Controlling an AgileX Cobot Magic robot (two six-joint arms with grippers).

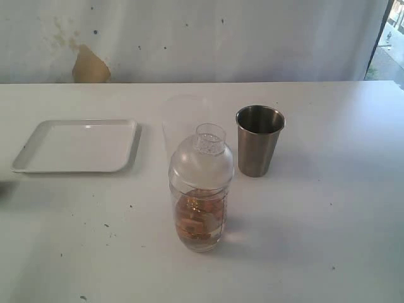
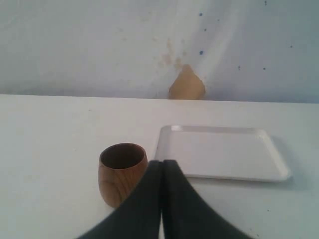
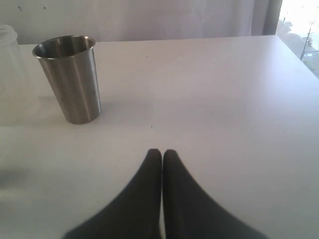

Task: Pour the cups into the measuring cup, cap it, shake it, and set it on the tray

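Note:
The clear measuring cup (image 1: pixel 200 218) stands upright mid-table with brownish contents low inside and a frosted domed cap (image 1: pixel 202 161) on top. The steel tumbler (image 1: pixel 259 140) (image 3: pixel 70 77) stands upright just behind it to the right. The white tray (image 1: pixel 76 146) (image 2: pixel 222 152) lies bare at the left. The wooden cup (image 2: pixel 121 172) shows only in the left wrist view, upright beside the tray's near corner. My left gripper (image 2: pixel 162 162) is shut on nothing, in the air well short of the wooden cup. My right gripper (image 3: pixel 162 152) is shut and empty over bare table, well short of the tumbler. Neither arm shows in the exterior view.
A frosted translucent cup (image 1: pixel 180 123) stands faintly behind the measuring cup. A white curtain with a brown patch (image 1: pixel 90 65) hangs along the table's back edge. A pale frosted shape (image 3: pixel 9 55) sits at the edge of the right wrist view.

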